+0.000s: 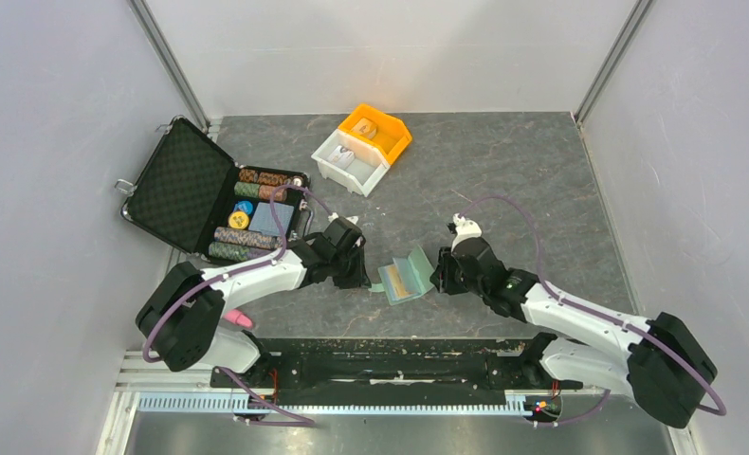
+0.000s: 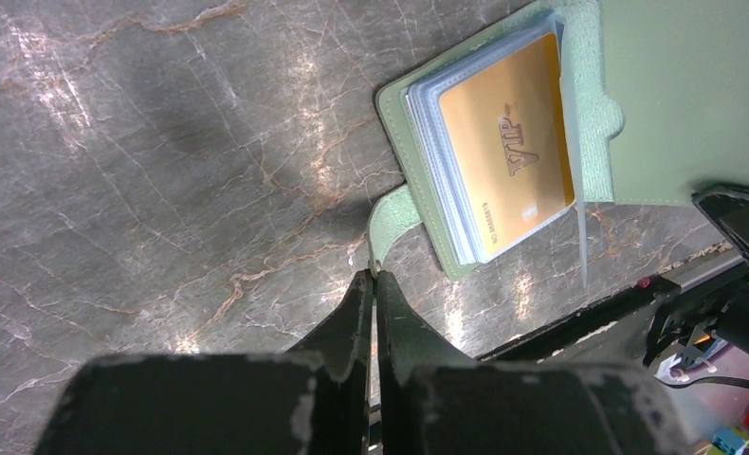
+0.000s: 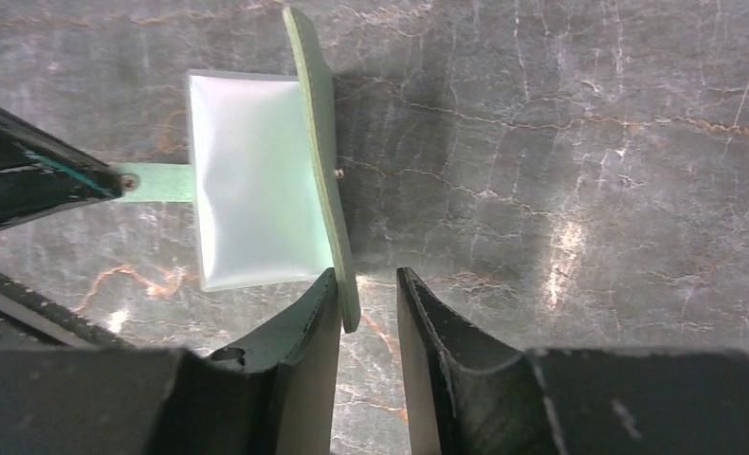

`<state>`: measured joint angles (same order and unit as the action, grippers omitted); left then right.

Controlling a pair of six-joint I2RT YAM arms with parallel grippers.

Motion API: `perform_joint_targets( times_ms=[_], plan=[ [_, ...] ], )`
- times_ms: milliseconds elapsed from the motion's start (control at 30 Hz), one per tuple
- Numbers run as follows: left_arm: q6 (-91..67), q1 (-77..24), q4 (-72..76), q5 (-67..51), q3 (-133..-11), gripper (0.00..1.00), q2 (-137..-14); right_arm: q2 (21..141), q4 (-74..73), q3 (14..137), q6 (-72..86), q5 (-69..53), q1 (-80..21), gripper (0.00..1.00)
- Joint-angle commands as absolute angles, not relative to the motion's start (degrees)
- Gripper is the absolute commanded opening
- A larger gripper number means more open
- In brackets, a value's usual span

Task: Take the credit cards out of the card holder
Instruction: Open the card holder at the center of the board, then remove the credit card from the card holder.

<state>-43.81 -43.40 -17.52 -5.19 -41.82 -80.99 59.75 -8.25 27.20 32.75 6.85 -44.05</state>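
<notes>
The sage-green card holder (image 1: 404, 276) lies open on the table between my grippers. In the left wrist view an orange-tan card (image 2: 508, 147) marked VIP sits in its clear pocket on a stack of sleeves. I cannot make out a blue card. My left gripper (image 2: 374, 273) is shut on the holder's side tab (image 2: 390, 216). My right gripper (image 3: 369, 284) is open, its jaws either side of the raised cover's edge (image 3: 319, 142). The cover rests against the left finger, with a gap to the right one. A clear pocket (image 3: 252, 180) stands beside the cover.
An open black foam-lined case (image 1: 176, 185) with poker chips (image 1: 247, 237) and a grey-blue block sits at the left. An orange bin (image 1: 378, 128) and a white bin (image 1: 350, 161) stand at the back. A pink object (image 1: 239, 319) lies by the left arm's base.
</notes>
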Motion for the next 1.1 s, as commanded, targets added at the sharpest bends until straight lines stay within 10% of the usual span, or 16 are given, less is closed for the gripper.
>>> perform_joint_targets(
  times_ms=[0,600,1067],
  plan=[
    [-41.2,-43.2,-16.0,-6.2,-43.5,0.04,-81.5,62.9,-6.0,29.5,31.1,9.3,-43.9,0.32],
    [-38.3,-41.9,-22.7,-3.2,-48.9,0.32,-81.2,66.0,2.4,23.2,31.4,4.4,-42.1,0.01],
    [-38.6,-41.9,-17.9,-11.8,-54.3,0.33,-86.6,63.7,6.1,18.3,36.5,0.3,-42.0,0.00]
  ],
)
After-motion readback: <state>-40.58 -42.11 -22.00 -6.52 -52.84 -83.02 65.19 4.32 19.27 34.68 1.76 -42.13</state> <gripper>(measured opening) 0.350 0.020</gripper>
